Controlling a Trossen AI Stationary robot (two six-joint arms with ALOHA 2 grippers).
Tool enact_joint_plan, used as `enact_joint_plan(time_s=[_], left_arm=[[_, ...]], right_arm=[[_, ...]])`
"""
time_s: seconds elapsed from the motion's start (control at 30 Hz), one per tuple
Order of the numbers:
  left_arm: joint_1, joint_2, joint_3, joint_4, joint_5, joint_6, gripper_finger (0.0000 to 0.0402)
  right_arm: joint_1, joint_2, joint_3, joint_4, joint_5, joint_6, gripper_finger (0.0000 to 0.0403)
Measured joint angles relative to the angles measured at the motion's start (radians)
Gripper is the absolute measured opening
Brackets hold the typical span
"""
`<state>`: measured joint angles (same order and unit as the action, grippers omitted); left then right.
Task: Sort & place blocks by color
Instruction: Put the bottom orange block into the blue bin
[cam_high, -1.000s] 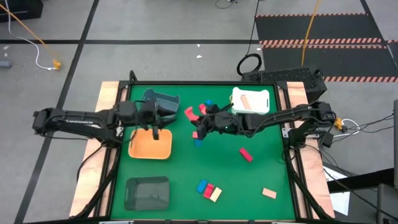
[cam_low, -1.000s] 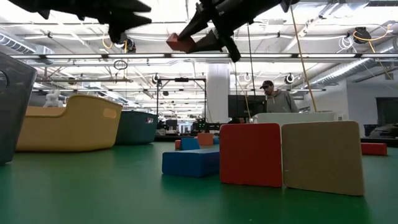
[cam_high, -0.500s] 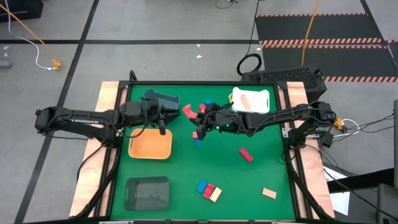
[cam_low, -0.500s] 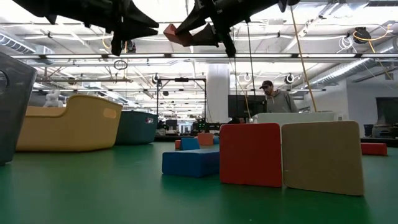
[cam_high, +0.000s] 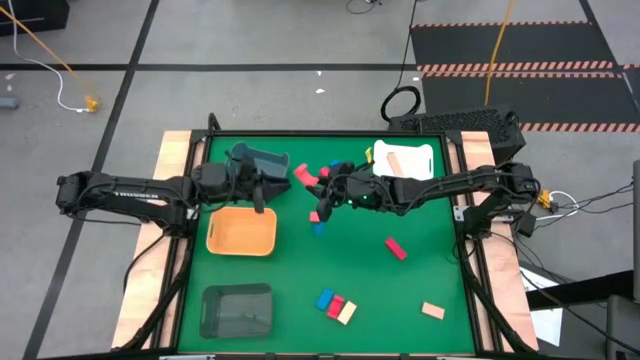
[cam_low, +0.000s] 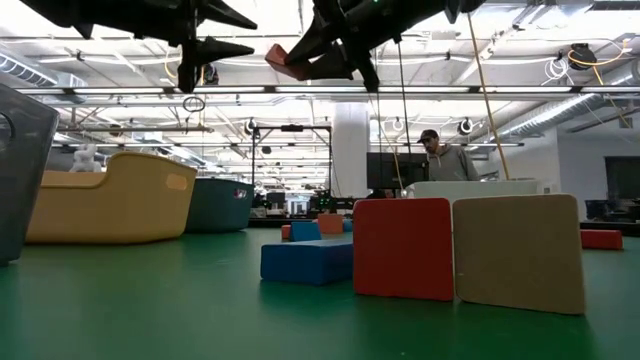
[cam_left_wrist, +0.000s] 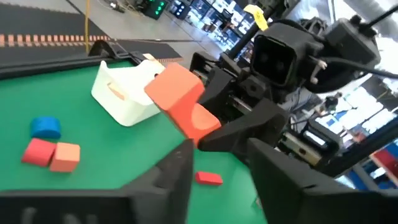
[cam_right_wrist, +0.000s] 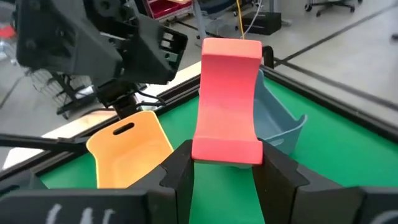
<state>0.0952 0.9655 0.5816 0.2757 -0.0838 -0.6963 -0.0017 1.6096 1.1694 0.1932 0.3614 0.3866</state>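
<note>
Right wrist view: red block (cam_right_wrist: 227, 102) clamped upright between right gripper (cam_right_wrist: 221, 163) jaws.

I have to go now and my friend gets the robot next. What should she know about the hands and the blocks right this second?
Right gripper: shut on a red curved block, held in the air mid-table, facing the left arm.
Left gripper: open and empty, above the orange tray, facing the right gripper.
Done: one pale tan block lies in the white tray.
Orange tray, blue-grey tray and dark grey tray: no blocks seen inside.
Left: a cluster of red and blue blocks at the table's far middle, a lone red block, a tan one, and a blue, red and cream trio near the front.
</note>
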Motion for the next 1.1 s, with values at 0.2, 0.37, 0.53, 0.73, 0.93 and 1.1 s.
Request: enact_joint_plan(time_s=[0.2, 0.37, 0.53, 0.73, 0.93, 1.1], left_arm=[[0.003, 0.075, -0.001, 0.063, -0.007, -0.091, 0.0243], [-0.003, 0.139, -0.001, 0.160, 0.005, -0.081, 0.0267], [-0.003, 0.163, -0.001, 0.208, -0.033, -0.068, 0.0269], [-0.003, 0.163, -0.001, 0.201, -0.101, -0.121, 0.0269], [-0.004, 0.170, -0.001, 0.204, -0.151, -0.206, 0.0269], [-0.004, 0.176, 0.000, 0.213, -0.201, -0.223, 0.0269]], right_arm=[[0.001, 0.000, 0.000, 0.025, -0.019, -0.107, 0.0116], [0.003, 0.000, 0.000, 0.025, -0.059, -0.121, 0.0116], [0.010, 0.000, 0.000, 0.026, -0.099, -0.140, 0.0116], [0.023, 0.000, 0.000, 0.028, -0.014, -0.151, 0.0116], [0.024, 0.000, 0.000, 0.094, 0.034, -0.196, 0.0116], [0.024, 0.001, -0.002, 0.132, 0.043, -0.235, 0.0116]])
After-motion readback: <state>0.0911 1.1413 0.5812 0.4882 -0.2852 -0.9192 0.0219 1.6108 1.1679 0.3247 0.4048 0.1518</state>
